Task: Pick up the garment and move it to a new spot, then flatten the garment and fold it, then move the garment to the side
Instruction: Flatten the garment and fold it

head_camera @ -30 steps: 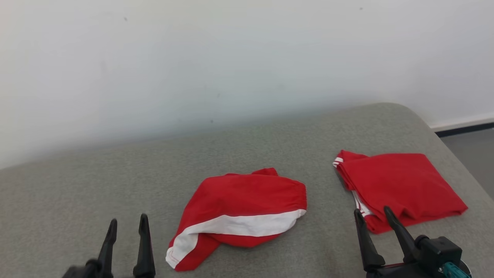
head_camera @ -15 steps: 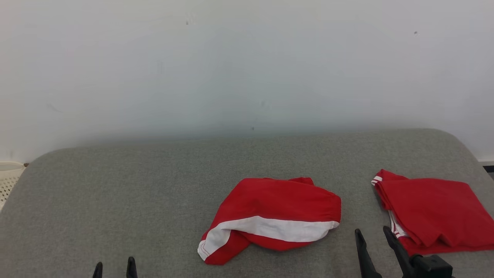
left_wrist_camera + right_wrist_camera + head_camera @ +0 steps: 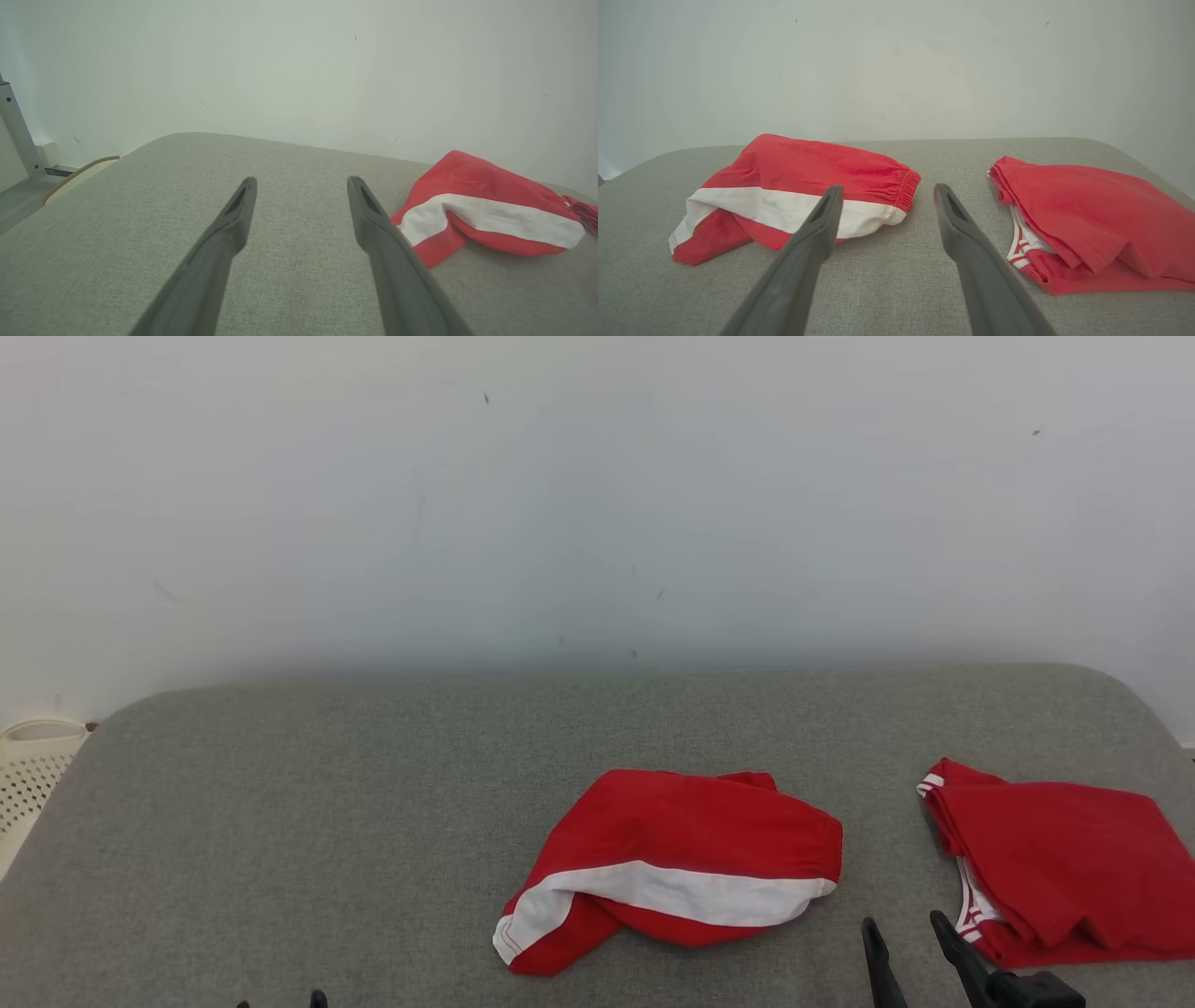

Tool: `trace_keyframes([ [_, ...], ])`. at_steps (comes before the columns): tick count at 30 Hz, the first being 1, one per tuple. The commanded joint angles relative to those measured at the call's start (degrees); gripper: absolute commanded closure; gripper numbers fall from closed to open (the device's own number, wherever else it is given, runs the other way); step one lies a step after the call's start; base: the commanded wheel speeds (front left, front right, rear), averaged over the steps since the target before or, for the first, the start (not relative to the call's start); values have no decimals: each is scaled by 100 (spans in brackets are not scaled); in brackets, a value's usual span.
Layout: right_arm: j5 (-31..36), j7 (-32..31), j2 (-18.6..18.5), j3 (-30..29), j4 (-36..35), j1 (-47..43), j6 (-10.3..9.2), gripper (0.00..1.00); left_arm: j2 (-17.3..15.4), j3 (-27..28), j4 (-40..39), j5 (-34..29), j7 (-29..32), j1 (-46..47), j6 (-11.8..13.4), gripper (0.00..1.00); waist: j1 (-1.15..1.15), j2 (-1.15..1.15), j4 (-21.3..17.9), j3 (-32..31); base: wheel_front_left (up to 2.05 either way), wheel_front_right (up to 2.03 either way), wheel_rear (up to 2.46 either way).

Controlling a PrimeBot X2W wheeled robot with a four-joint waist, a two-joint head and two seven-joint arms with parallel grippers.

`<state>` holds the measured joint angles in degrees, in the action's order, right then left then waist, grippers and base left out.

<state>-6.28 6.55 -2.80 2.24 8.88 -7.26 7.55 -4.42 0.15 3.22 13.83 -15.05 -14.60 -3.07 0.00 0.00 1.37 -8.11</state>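
The left gripper [image 3: 302,179] has its two dark fingers spread wide apart with nothing between them but bare grey cloth. The right gripper [image 3: 888,186] is spread just as wide and also holds nothing.

The crumpled garment [image 3: 681,859], red with a broad white band, lies loose on the grey padded table [image 3: 327,821]. It sits ahead of the right gripper's jaws and off to their left. Its gathered elastic edge is near the tip of the left finger of that pair, and whether finger and cloth touch cannot be told. Seen from the left gripper, the same garment lies ahead and well to the right of the jaws, apart from both fingers.

A folded garment [image 3: 1055,859], red with thin white stripes showing at its edge, lies flat ahead of the right gripper's jaws and to their right. The gap between those jaws opens on the bare strip of table that separates the two garments.

Beyond both pairs of jaws stands a plain white wall [image 3: 597,504]. A pale perforated basket [image 3: 33,765] sits past the table's end, far to the left of the left gripper's jaws.
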Motion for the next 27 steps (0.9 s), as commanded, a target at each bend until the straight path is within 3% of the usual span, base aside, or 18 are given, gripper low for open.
trace_keyframes([
  [1,-29,-13,3,-20,15,-50,-15,0,16,42,9,20,-18,-58,-55,0,0,0,-16,2,0,0,0],
  [19,-45,97,3,39,152,148,-15,0,119,233,-99,-138,-18,-128,-289,0,0,0,-154,78,0,0,0],
  [27,-64,66,2,49,200,266,-15,0,95,-257,-81,-244,-18,148,-403,0,0,0,-395,192,0,0,0],
])
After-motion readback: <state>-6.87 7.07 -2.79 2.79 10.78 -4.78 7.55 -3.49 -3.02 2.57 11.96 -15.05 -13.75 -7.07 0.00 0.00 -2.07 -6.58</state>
